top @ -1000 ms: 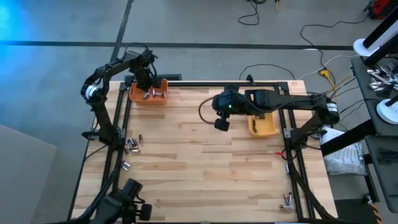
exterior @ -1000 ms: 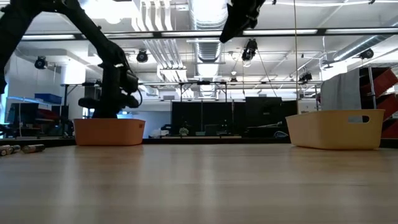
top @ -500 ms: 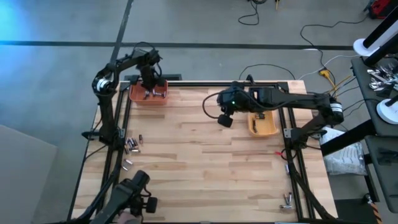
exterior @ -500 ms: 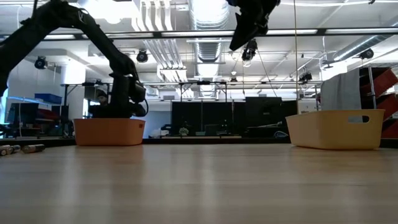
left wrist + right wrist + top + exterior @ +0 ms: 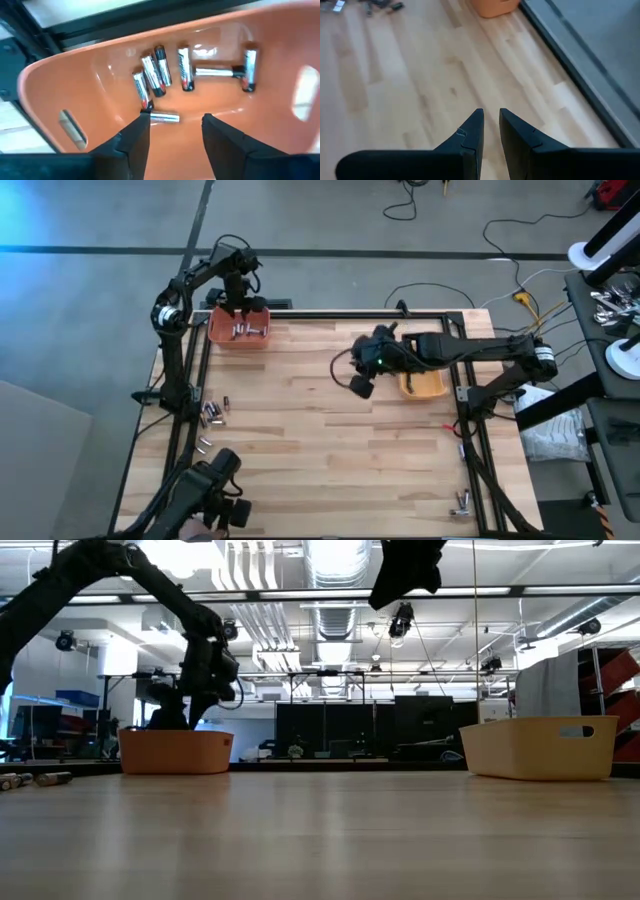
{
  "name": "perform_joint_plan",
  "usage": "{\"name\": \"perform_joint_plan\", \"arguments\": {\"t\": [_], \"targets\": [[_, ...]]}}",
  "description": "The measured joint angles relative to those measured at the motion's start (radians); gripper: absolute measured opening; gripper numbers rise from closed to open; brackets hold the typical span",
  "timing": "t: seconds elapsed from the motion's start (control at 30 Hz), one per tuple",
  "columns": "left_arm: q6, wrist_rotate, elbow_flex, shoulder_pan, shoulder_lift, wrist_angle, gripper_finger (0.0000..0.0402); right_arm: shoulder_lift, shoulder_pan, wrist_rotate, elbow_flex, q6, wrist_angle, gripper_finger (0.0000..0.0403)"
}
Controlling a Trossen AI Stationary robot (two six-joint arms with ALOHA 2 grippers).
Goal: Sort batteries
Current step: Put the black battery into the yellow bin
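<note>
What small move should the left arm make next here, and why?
Probably lift clear of the orange bin and swing back toward the loose batteries at the table's left edge. The left end effector hangs over the bin with fingers apart and nothing between them, and several batteries in the bin lie below it. The right end effector hovers mid-table holding nothing.

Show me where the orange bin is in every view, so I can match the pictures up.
High view: orange bin at the table's far left corner, under the left claw.
Low view: at left, on the tabletop, the left arm above it.
Left wrist view: fills the picture, batteries inside.
Right wrist view: top edge.
Shared landmark: the wooden table.
</note>
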Motion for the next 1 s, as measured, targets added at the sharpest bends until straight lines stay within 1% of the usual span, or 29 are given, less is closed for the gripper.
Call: {"name": "perform_joint_plan", "arguments": {"t": [0.1,0.23,0.33,0.43,0.6,0.77,0.9,1.0], "targets": [[0.022,-0.003,-0.021,-0.029,-0.075,0.011,0.0169,0.001,0.051,0.021,0.0,0.061,0.003,0.0052],[0.03,0.001,-0.112,-0.075,-0.194,0.033,0.017,0.002,0.118,0.068,0.0,0.137,0.019,0.0052],[0.016,0.0,-0.225,-0.113,-0.302,0.051,0.017,0.002,0.175,0.112,0.0,0.194,0.053,0.0052],[-0.024,-0.002,-0.381,-0.173,-0.422,0.083,0.0171,0.002,0.231,0.147,0.0,0.232,0.099,0.0052],[-0.152,0.004,-0.674,-0.325,-0.639,0.152,0.0171,0.002,0.303,0.169,-0.027,0.286,0.223,0.0052],[-0.393,-0.002,-0.936,-0.474,-0.812,0.252,0.0171,0.003,0.364,0.169,-0.062,0.39,0.357,0.0052],[-0.508,0.01,-1.097,-0.527,-0.892,0.344,0.0171,0.003,0.433,0.175,-0.093,0.475,0.446,0.0052],[-0.572,0.012,-1.179,-0.53,-0.919,0.385,0.0171,0.003,0.493,0.217,-0.117,0.529,0.471,0.0052]]}}
